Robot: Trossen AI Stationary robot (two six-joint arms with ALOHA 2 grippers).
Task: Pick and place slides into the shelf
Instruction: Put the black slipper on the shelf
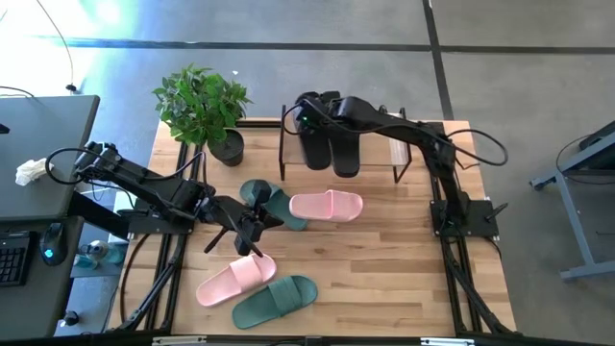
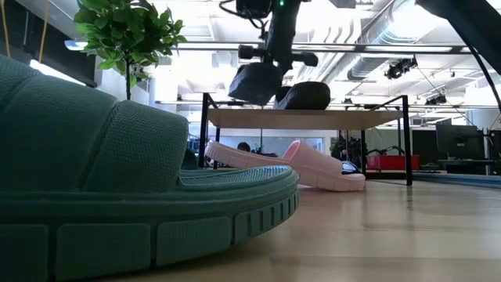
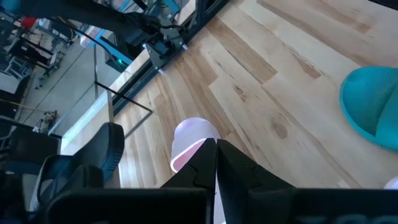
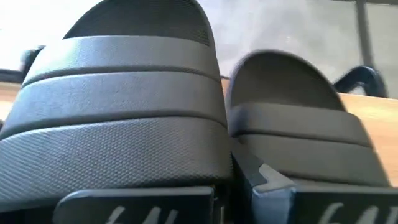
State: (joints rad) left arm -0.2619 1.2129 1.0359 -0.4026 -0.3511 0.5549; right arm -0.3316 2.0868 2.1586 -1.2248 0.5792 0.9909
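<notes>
Jaws of the right gripper clamp one black slide over the shelf; left gripper jaws are closed and empty.

Second black slide lies on the shelf's top board at the desk's far edge, just beside the held one. Remaining slides (two pink, two green) lie mid-desk and toward its near edge, around the left gripper.
</notes>
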